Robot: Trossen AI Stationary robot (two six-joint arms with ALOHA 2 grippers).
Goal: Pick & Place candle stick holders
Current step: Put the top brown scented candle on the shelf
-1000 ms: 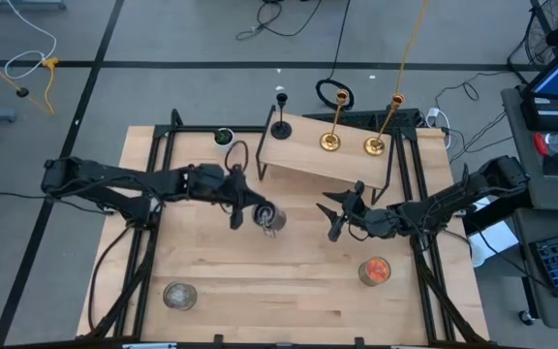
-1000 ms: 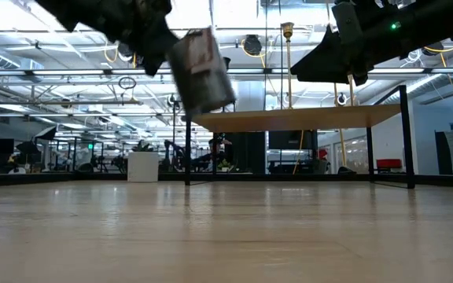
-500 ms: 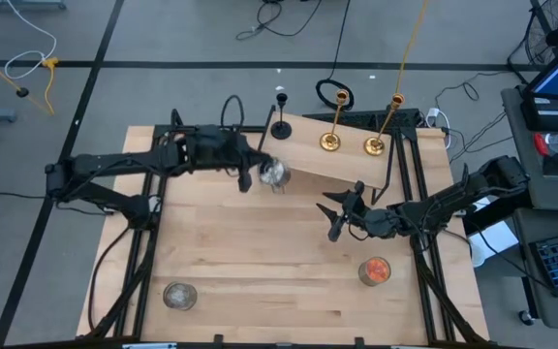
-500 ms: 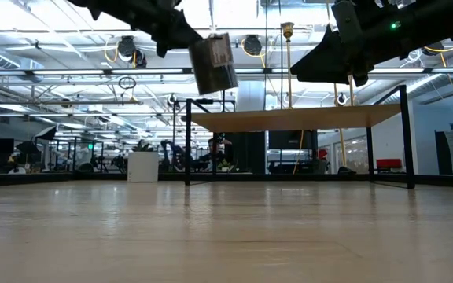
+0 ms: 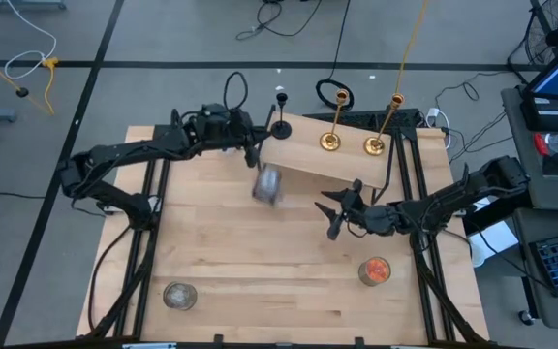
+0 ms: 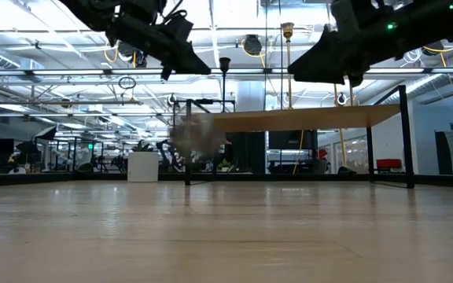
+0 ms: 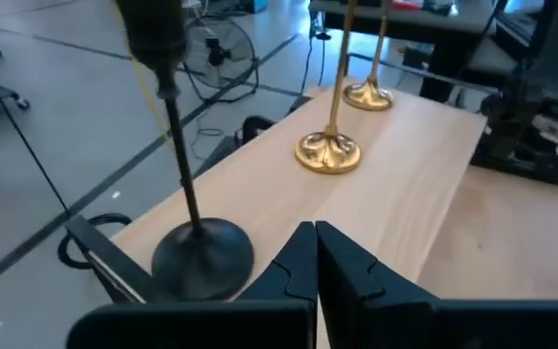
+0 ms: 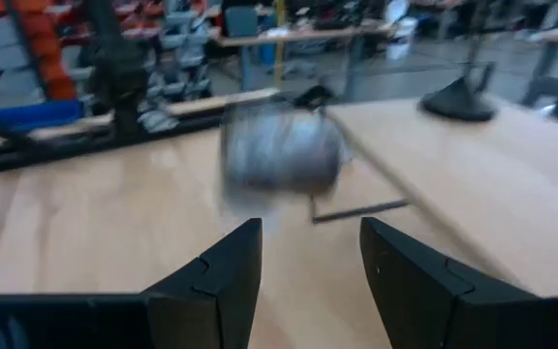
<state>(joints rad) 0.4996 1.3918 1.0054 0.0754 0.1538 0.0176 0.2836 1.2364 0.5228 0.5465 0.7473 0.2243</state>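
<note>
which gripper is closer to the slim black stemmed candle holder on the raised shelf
Left. The left gripper sits right beside the slim black stemmed candle holder at the raised wooden shelf's end, fingers shut and empty. The right gripper hangs open, farther off, past the shelf's front edge.

Wooden table (image 5: 260,262) under my arms: silvery cup (image 5: 179,295), orange-red cup (image 5: 375,271). Raised shelf (image 5: 308,160): black holder (image 5: 281,129), two brass holders (image 5: 329,142).
</note>
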